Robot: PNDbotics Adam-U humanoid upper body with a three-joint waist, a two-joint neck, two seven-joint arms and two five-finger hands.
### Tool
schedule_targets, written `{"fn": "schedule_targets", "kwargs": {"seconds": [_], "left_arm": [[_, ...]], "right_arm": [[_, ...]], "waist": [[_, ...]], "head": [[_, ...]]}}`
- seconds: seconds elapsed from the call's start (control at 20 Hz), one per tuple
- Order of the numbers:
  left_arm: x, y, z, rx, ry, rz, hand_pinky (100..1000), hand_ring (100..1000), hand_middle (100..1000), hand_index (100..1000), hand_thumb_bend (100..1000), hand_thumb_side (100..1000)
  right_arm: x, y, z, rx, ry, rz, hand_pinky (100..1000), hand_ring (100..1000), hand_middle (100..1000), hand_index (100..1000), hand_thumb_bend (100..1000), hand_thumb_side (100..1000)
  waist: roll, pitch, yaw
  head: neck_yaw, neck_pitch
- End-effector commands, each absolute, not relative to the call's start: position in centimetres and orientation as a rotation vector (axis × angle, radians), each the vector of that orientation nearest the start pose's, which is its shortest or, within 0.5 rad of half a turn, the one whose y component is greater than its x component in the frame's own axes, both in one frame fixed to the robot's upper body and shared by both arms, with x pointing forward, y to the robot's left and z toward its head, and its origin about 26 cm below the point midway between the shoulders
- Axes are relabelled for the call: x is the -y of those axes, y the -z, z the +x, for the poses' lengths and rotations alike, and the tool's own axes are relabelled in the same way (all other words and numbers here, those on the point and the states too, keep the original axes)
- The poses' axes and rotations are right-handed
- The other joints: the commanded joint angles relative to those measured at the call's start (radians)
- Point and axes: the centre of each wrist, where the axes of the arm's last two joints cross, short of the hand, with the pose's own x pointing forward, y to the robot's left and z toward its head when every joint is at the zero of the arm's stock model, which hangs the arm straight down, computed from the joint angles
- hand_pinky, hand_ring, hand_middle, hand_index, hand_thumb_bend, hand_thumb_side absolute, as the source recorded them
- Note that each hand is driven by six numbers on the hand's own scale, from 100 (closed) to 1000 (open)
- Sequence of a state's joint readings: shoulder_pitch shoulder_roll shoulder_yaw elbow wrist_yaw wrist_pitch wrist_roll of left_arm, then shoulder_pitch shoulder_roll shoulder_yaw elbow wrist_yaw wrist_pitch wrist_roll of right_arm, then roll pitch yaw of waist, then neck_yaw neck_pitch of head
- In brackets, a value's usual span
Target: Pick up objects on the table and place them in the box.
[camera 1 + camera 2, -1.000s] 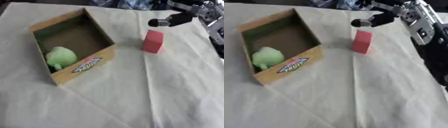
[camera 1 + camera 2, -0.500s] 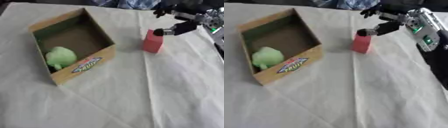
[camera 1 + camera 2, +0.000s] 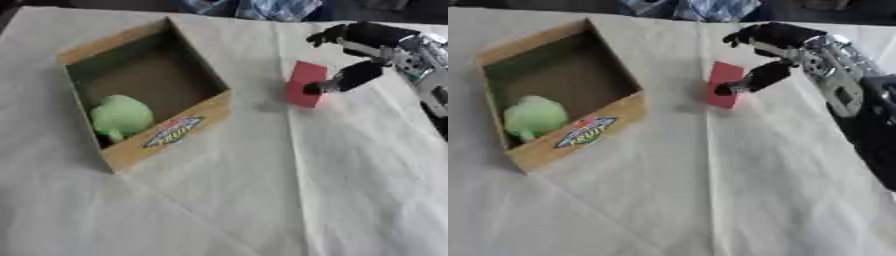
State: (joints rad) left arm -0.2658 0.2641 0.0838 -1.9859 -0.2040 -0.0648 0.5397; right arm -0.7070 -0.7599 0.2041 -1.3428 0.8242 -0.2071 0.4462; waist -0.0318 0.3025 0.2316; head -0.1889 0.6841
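The table is draped in a pale, matt cloth, creased along fold lines. The box looks like plain brown cardboard, dull, with a glossy printed label on its front wall. The red block seems smooth and matt. The right hand is black plastic with silvery metal parts.

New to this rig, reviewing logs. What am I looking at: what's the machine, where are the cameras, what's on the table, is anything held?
Both pictures come from a stereo camera in a humanoid robot's head, looking down at a cloth-covered table; they show nearly the same scene. The black and silver arm coming in from the right ends in the right hand, with fingers and a thumb. It is reaching, open, for a red block that stands on the cloth: the thumb hovers in front of its near side, the fingers curl above it. To the left is an open cardboard box with a green object already inside. The left hand is out of view.
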Motion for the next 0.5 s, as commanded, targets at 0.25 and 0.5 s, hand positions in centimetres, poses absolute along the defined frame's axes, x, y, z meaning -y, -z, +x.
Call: {"fn": "schedule_targets", "kwargs": {"seconds": [0.25, 0.5], "left_arm": [[-27.6, -19.7, 29.7, 2.401, -0.237, 0.690, 634, 796, 1000, 722, 303, 1000], [-27.6, -19.7, 29.7, 2.401, -0.232, 0.686, 634, 796, 1000, 722, 301, 1000]], "right_arm": [[34.8, -23.0, 41.7, 1.264, -1.697, -1.138, 925, 898, 837, 990, 680, 851], [35.0, -22.1, 42.4, 1.216, -1.700, -1.127, 923, 897, 836, 987, 680, 816]], "waist": [[0.005, -0.015, 0.003], [0.006, -0.014, 0.004]], "head": [[-0.005, -0.009], [-0.004, -0.009]]}}
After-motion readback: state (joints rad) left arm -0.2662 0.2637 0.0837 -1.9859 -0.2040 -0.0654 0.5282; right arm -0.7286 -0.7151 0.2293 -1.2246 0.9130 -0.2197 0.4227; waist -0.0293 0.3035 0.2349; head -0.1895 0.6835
